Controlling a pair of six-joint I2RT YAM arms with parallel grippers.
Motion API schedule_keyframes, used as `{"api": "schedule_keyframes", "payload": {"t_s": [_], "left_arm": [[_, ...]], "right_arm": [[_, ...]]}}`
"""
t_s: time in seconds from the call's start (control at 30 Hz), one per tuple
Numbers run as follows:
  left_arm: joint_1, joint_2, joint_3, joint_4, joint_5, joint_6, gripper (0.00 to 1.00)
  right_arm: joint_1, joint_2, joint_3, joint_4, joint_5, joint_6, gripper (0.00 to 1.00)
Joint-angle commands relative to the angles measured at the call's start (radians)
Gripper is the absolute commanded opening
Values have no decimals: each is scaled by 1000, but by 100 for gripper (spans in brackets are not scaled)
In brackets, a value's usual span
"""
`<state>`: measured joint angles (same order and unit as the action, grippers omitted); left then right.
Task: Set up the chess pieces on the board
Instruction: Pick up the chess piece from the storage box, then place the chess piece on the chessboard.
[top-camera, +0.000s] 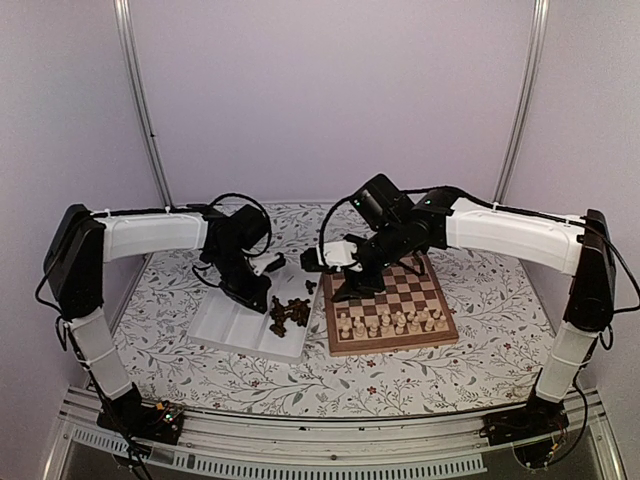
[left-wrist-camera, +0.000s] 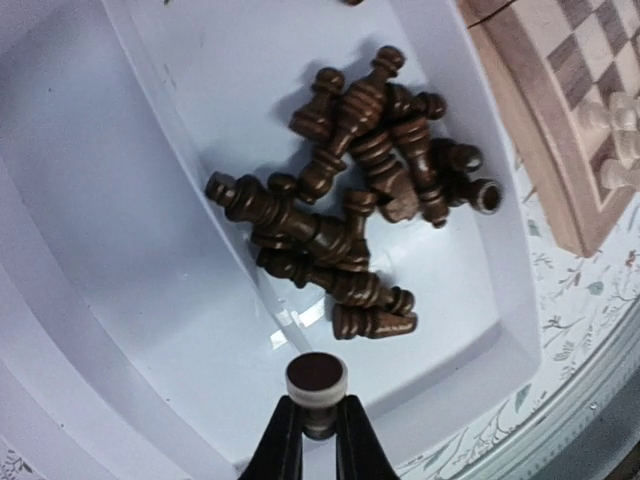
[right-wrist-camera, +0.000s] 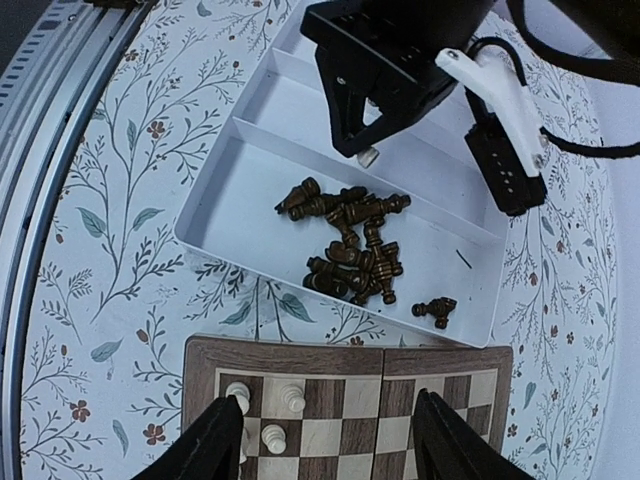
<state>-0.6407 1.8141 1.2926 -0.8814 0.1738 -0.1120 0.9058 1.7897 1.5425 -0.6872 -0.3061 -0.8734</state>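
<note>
My left gripper is shut on a pale cream chess piece, whose dark felt base faces the camera. It holds the piece above the white tray. A pile of dark brown pieces lies in the tray's right compartment. My right gripper is open and empty, hovering over the left edge of the chessboard. Cream pieces stand in rows on the board's near side. A few of them show in the right wrist view. The left gripper and its piece also show there.
The white three-compartment tray sits just left of the board on a floral tablecloth. One dark piece lies apart in the tray's corner near the board. The tray's left compartment holds no pieces.
</note>
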Motion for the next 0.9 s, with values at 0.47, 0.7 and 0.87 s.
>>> {"api": "schedule_keyframes", "payload": {"t_s": [0.47,0.7,0.87], "left_arm": [[-2,-89,106,-16,506,55,10],[-2,-97,110,-2,602,59,10],[-3,-94,99,1,623,59,9]], "right_arm": [[162,139,118,65,118,-91,61],[185,171,132,91,163,-86,61],[187,183,145,104,185,-70,61]]}}
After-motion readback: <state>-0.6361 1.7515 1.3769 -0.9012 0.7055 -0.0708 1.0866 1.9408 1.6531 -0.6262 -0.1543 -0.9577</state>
